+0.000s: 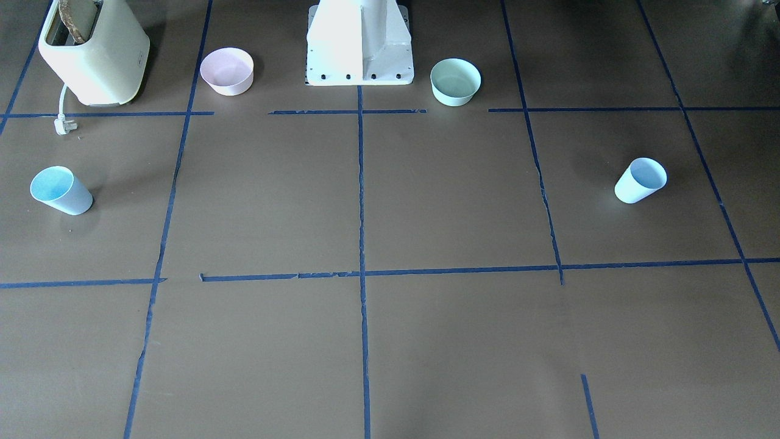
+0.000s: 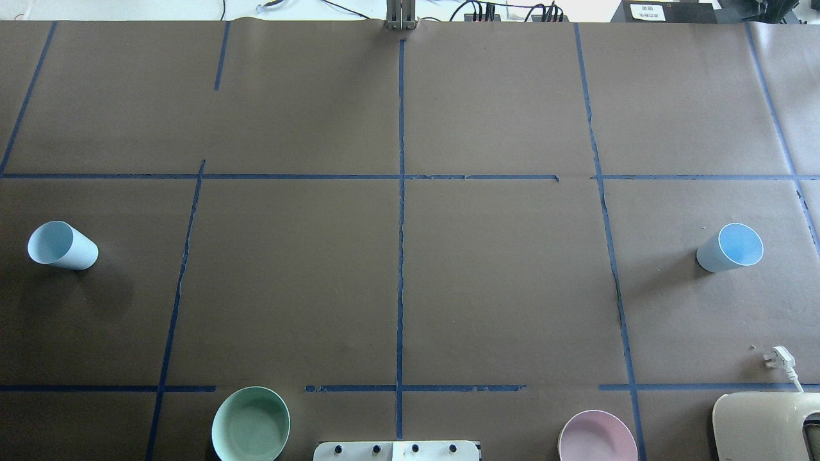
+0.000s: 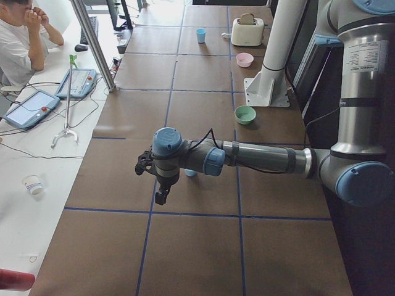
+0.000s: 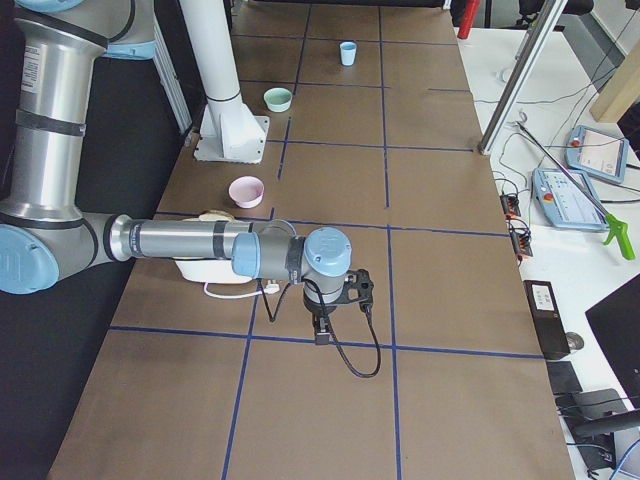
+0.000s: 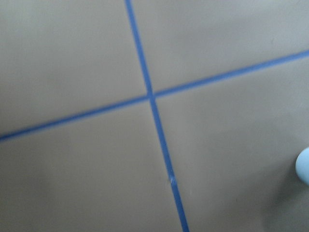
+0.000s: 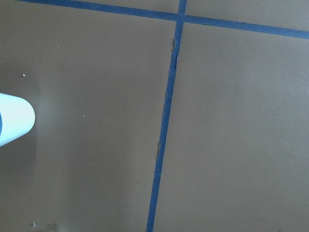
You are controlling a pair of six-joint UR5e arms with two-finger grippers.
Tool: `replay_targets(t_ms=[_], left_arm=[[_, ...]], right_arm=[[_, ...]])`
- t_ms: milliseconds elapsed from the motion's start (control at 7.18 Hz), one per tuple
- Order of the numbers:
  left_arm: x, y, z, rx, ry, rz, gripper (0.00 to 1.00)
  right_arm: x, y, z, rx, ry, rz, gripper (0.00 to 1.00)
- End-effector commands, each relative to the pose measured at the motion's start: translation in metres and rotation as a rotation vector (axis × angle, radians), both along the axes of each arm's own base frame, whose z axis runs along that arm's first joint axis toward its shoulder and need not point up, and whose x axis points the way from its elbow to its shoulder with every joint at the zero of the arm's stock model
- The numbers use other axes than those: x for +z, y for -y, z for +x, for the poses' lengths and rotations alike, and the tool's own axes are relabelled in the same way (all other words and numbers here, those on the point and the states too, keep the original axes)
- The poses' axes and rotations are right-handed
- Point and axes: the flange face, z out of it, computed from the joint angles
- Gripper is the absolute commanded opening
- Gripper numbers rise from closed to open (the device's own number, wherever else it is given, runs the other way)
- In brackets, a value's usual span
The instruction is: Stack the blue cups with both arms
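Left hand [image 3: 161, 197] hovering, blue cup [image 3: 191, 173] near

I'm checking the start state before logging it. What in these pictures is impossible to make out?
- Left gripper: only in the exterior left view, small and dark; open or shut unclear.
- Right gripper: same in the exterior right view.
- Left cup: mostly hidden behind the left arm there; a blurred sliver in the left wrist view.
- Toaster: cut off by the overhead view's corner.
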Motion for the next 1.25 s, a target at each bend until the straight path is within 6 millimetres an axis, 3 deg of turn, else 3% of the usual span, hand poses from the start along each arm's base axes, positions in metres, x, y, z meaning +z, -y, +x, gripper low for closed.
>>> replay_targets(t_ms=[0, 418, 557, 1115], left_arm=[[-0.01, -0.002, 0.036, 0.02, -0.024, 0.059, 1.0], [-0.024, -0.026, 0.16, -0.125, -0.149, -0.167, 1.0], [-0.025, -0.031, 0.182, -0.132, -0.141, -0.197, 1.0], [0.003, -0.046, 0.211, -0.089, -0.099, -0.241, 1.0]], right_arm=[[-0.001, 0.0, -0.001, 0.0, 0.013, 0.0, 1.0], [-0.002, 0.0, -0.003, -0.001, 0.033, -0.001, 1.0], [-0.002, 0.0, -0.003, -0.001, 0.033, 0.001, 1.0], [-0.002, 0.0, -0.003, -0.001, 0.033, 0.001, 1.0]])
